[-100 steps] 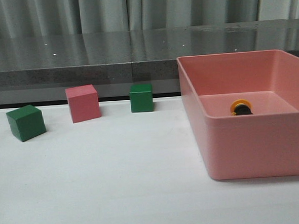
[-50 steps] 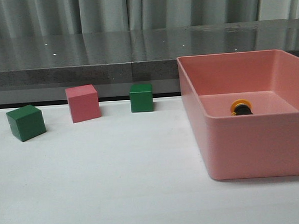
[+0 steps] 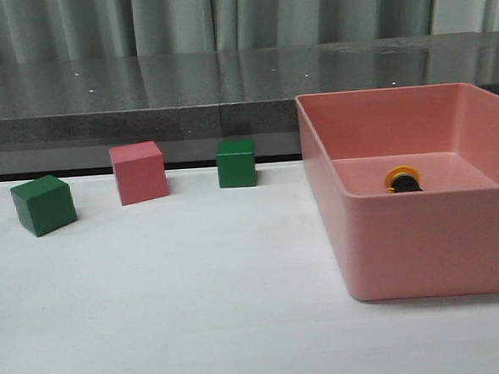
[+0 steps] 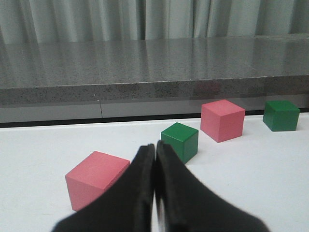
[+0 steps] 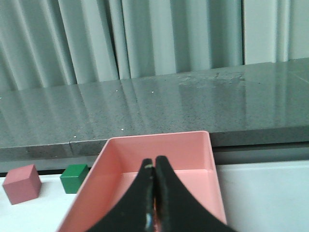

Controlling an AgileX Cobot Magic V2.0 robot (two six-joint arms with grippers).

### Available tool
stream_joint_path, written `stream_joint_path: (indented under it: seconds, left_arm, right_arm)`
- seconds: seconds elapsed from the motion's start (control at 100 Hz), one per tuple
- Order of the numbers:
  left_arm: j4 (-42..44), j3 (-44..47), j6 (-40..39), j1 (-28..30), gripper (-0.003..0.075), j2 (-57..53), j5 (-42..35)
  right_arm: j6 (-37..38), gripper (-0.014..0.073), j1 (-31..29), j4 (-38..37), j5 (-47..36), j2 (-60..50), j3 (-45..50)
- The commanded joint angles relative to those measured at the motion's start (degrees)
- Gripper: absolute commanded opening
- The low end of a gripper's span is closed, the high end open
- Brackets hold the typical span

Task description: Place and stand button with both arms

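Note:
The button (image 3: 402, 181) lies on its side inside the pink bin (image 3: 422, 244) at the right of the front view; its yellow cap and black body show above the front wall. Neither gripper shows in the front view. In the left wrist view my left gripper (image 4: 155, 147) is shut and empty, low over the white table with cubes ahead of it. In the right wrist view my right gripper (image 5: 153, 163) is shut and empty, above the near side of the pink bin (image 5: 116, 159). The button is hidden behind its fingers there.
In the front view a green cube (image 3: 43, 205), a pink cube (image 3: 138, 172) and a second green cube (image 3: 235, 162) stand along the back left of the white table. A dark grey ledge (image 3: 142, 100) runs behind. The left wrist view shows another pink cube (image 4: 96, 179) close by.

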Motion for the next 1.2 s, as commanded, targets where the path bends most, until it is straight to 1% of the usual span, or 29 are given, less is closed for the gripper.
stream_joint_path:
  seconds: [0.0, 0.17, 0.29, 0.34, 0.38, 0.43, 0.46, 0.48, 0.51, 0.52, 0.53, 0.55, 0.56, 0.57, 0.6, 0.65, 0.66, 0.77, 0.87, 1.02, 1.19]
  left_arm:
    - [-0.1, 2.6, -0.5, -0.1, -0.002, -1.7, -4.9]
    - [-0.1, 2.6, -0.5, -0.1, -0.002, -1.7, -4.9]
    - [-0.1, 2.6, -0.5, -0.1, -0.002, -1.7, -4.9]
    - [-0.1, 2.6, -0.5, -0.1, -0.002, -1.7, -4.9]
    - [-0.1, 2.6, -0.5, -0.1, -0.002, -1.7, -4.9]
    - [-0.1, 2.6, -0.5, -0.1, -0.002, -1.7, -4.9]
    - [-0.1, 2.6, -0.5, -0.1, -0.002, -1.7, -4.9]
    - [-0.1, 2.6, -0.5, -0.1, -0.002, -1.7, -4.9]
    - [-0.1, 2.6, -0.5, -0.1, -0.002, -1.7, -4.9]
    - [-0.1, 2.6, -0.5, -0.1, -0.002, -1.7, -4.9]
    - [-0.1, 2.6, -0.5, -0.1, -0.002, -1.7, -4.9]
    - [-0.1, 2.6, -0.5, -0.1, -0.002, -1.7, -4.9]
    - [-0.1, 2.6, -0.5, -0.1, -0.002, -1.7, -4.9]
    - [-0.1, 2.6, -0.5, -0.1, -0.002, -1.7, -4.9]
    - [-0.1, 2.6, -0.5, -0.1, -0.002, -1.7, -4.9]
    - [-0.1, 2.6, -0.5, -0.1, -0.002, -1.7, -4.9]
    - [-0.1, 2.6, -0.5, -0.1, -0.002, -1.7, -4.9]
    - [-0.1, 2.6, -0.5, -0.1, -0.002, -1.7, -4.9]
    - [-0.1, 2.6, -0.5, -0.1, -0.002, -1.7, -4.9]
    - [-0.1, 2.6, -0.5, -0.1, -0.002, -1.7, -4.9]
    - [-0.1, 2.6, -0.5, -0.1, -0.002, -1.7, -4.9]
  right_arm:
    - [0.3, -0.0062, 1.5, 1.9, -2.2, 7.9, -7.7]
    - [0.1, -0.0062, 4.9, 2.6, -2.4, 23.9, -17.0]
    - [-2.3, -0.0059, 7.3, 2.5, -1.8, 36.5, -23.7]
    - [-3.8, -0.0041, 8.2, 2.5, -1.2, 42.7, -26.4]
    - [-4.6, -0.0004, 8.7, 2.5, -0.3, 46.5, -28.4]
    - [-5.7, 0.0071, 9.2, 2.5, 1.4, 51.7, -31.6]
    - [-6.3, 0.0148, 9.4, 2.5, 3.1, 55.3, -33.2]
    - [-6.5, 0.0184, 9.4, 2.5, 3.8, 57.3, -34.5]
    - [-6.5, 0.0285, 9.5, 2.5, 6.0, 59.9, -36.1]
    - [-6.5, 0.0307, 9.6, 2.5, 6.4, 60.6, -36.5]
    - [-6.5, 0.0351, 9.6, 2.5, 6.9, 61.9, -37.2]
    - [-6.5, 0.0395, 9.6, 2.5, 8.3, 63.7, -38.4]
    - [-6.5, 0.0439, 9.6, 2.5, 9.2, 64.3, -38.7]
    - [-6.5, 0.046, 9.6, 2.5, 9.7, 64.9, -39.4]
    - [-6.5, 0.0559, 9.6, 2.5, 11.7, 67.9, -40.9]
    - [-6.5, 0.0661, 9.6, 2.5, 15.3, 71.8, -43.1]
    - [-6.5, 0.0668, 9.6, 2.5, 15.8, 72.3, -43.4]
    - [-6.5, 0.0609, 9.6, 1.8, 21.0, 80.3, -47.3]
    - [-6.5, 0.0584, 9.4, 0.5, 23.0, 85.6, -49.2]
    - [-6.3, 0.0577, 9.0, 0.4, 21.7, 89.7, -49.7]
    - [-6.3, 0.0577, 7.9, 0.4, 16.7, 91.1, -49.7]
